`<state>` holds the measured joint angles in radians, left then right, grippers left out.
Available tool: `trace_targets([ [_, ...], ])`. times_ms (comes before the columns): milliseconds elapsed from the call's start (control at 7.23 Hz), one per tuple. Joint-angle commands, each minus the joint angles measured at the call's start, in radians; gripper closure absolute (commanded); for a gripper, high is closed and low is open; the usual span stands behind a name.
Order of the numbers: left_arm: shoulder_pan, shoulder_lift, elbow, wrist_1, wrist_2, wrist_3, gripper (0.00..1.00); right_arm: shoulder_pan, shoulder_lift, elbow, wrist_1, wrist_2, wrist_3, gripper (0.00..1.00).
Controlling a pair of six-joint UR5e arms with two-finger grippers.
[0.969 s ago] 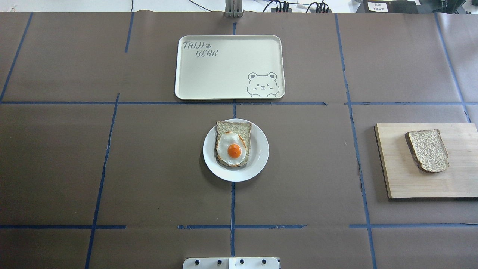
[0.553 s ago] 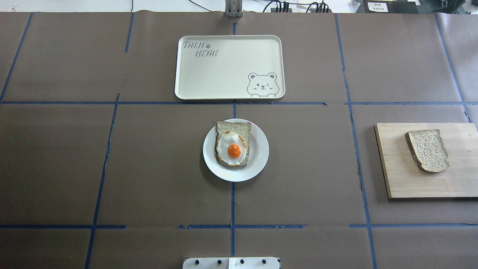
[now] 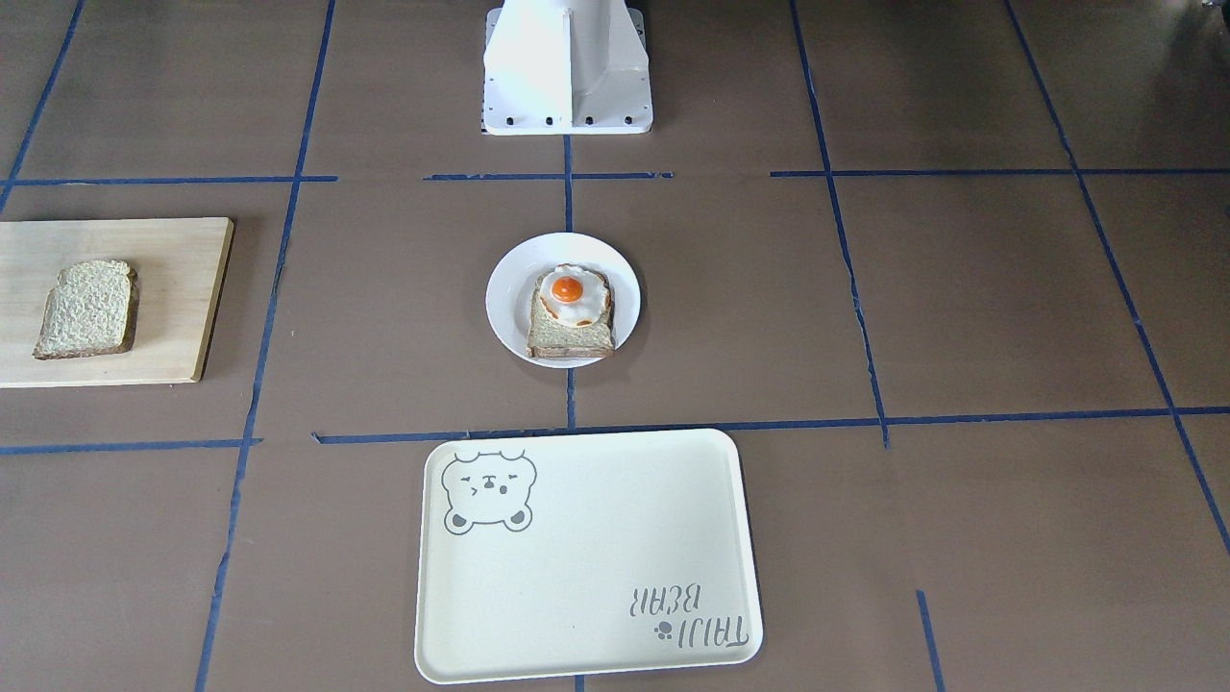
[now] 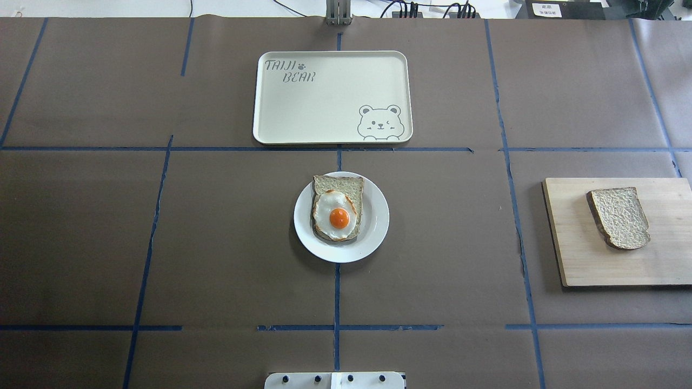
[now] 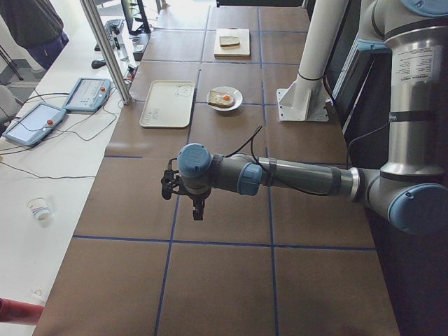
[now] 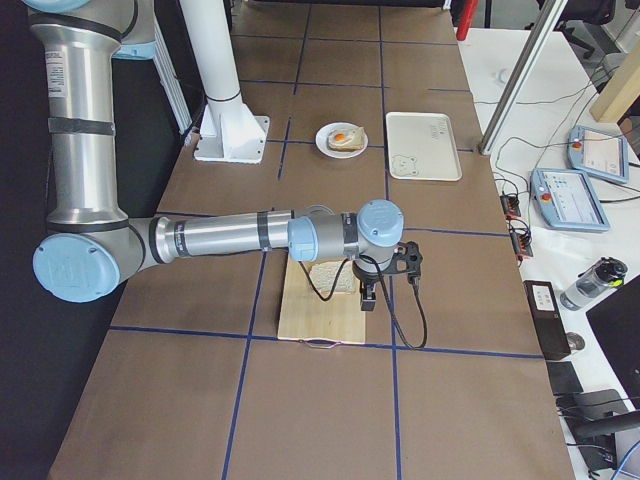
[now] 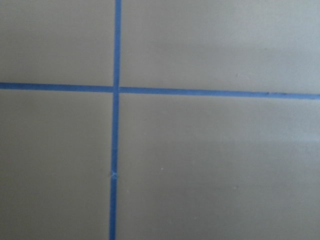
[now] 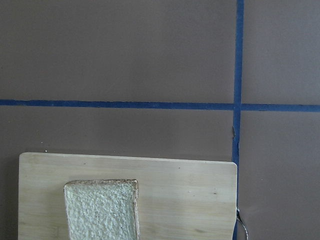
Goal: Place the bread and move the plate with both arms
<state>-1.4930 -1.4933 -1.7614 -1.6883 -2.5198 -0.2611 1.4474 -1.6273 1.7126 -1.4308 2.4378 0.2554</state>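
Nothing done yet: bread point(image 4: 619, 218) lies flat on the board point(image 4: 665, 259), robot's right side; plate point(image 4: 373, 227), bearing egg toast point(image 4: 338, 213), sits mid-table, near the tray point(image 4: 324, 97); left to do — both steps. Right gripper point(image 6: 367, 297) hangs over the board, left gripper point(image 5: 198, 208) well apart from the plate; you cannot tell spread or pinched — side views only.

Silver-grey left arm point(image 5: 301, 176): pale-blue joint caps, black cable, white printed label.
Silver-grey right arm point(image 6: 220, 235): pale-blue caps, black cable.
White base column point(image 3: 567, 67): bolted flange.
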Motion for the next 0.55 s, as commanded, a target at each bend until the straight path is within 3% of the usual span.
trace_targets([
  [0,0.057,-0.001,0.003,-0.050,-0.001,-0.081,0.00,-0.164,-0.083,-0.036,0.418,-0.049,0.393,0.00],
  [138,0.068,-0.002,0.005,-0.051,-0.002,-0.081,0.00,-0.226,-0.085,-0.057,0.476,-0.069,0.471,0.00],
  [415,0.068,-0.013,0.008,-0.051,-0.002,-0.082,0.00,-0.301,-0.085,-0.103,0.480,-0.118,0.482,0.01],
])
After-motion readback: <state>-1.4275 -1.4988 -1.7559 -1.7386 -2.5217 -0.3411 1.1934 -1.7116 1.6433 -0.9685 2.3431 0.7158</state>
